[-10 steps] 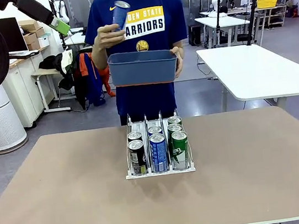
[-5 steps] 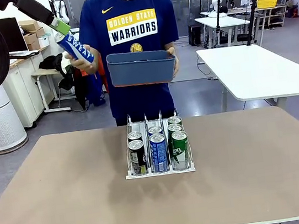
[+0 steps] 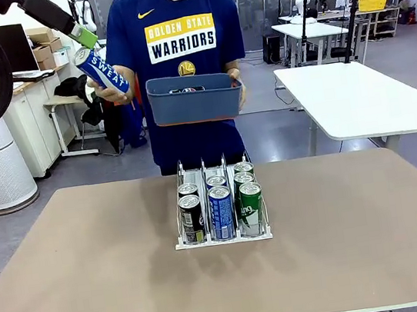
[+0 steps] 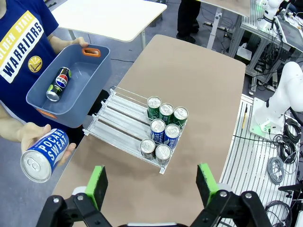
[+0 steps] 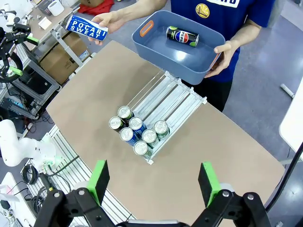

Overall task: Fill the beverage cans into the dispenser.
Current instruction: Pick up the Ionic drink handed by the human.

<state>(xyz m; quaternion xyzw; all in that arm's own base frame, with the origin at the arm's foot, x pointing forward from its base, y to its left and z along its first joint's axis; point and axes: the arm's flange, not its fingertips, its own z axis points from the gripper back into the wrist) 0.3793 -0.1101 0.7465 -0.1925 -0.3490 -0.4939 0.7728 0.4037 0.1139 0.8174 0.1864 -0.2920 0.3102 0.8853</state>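
Left end effector (image 4: 151,183): black links, green pads (image 4: 98,185); person (image 3: 182,51): navy short-sleeved shirt.

Bright, even indoor light; sharp (wrist views edge-warped).

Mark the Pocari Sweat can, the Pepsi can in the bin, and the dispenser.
Pocari Sweat can (image 4: 47,151): left wrist view, blue lettered side.
Pepsi can (image 5: 182,36): right wrist view, middle of its dark side.
Dispenser (image 4: 120,120): left wrist view, bare wire lanes.
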